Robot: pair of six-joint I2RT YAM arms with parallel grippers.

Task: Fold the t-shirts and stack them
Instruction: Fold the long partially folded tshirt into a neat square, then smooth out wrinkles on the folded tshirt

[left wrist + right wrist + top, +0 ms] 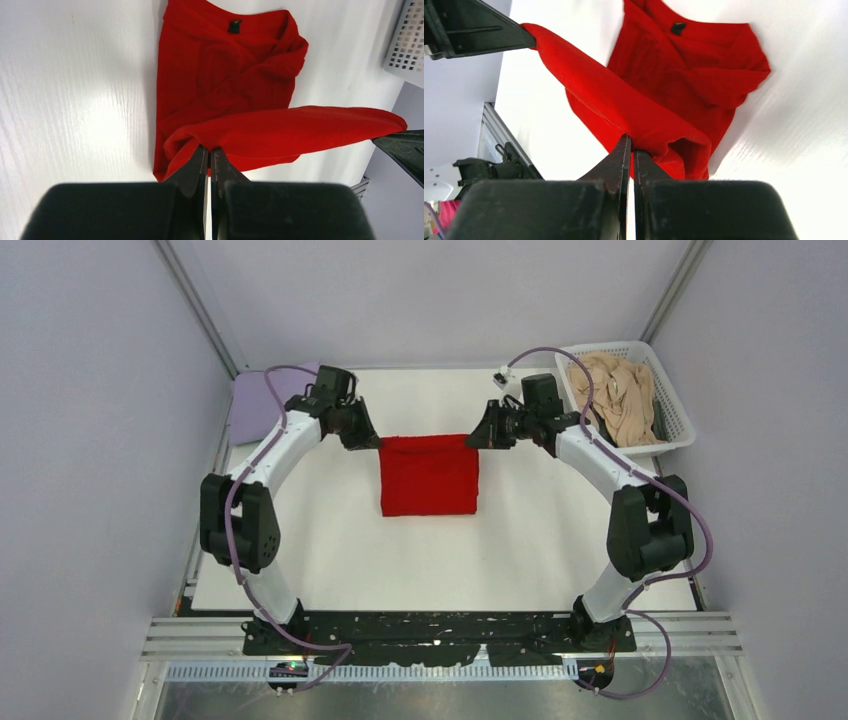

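Note:
The red t-shirt [430, 475] lies on the white table, partly folded. My left gripper [372, 441] is shut on its far left corner and my right gripper [478, 439] is shut on its far right corner. Both hold that edge stretched and lifted above the rest. In the left wrist view the gripper [210, 149] pinches the red cloth [280, 130]. In the right wrist view the gripper [630, 142] pinches the cloth [624, 107]; the collar tag [678, 28] shows beyond. A lavender t-shirt [262, 395] lies folded at the far left. A beige t-shirt [620, 395] is crumpled in the basket. The green one is out of view.
The white lattice basket [682, 420] stands at the far right corner; its corner also shows in the left wrist view [407, 40]. Grey walls close in on the left, right and back. The table [430, 560] runs forward to the arm bases.

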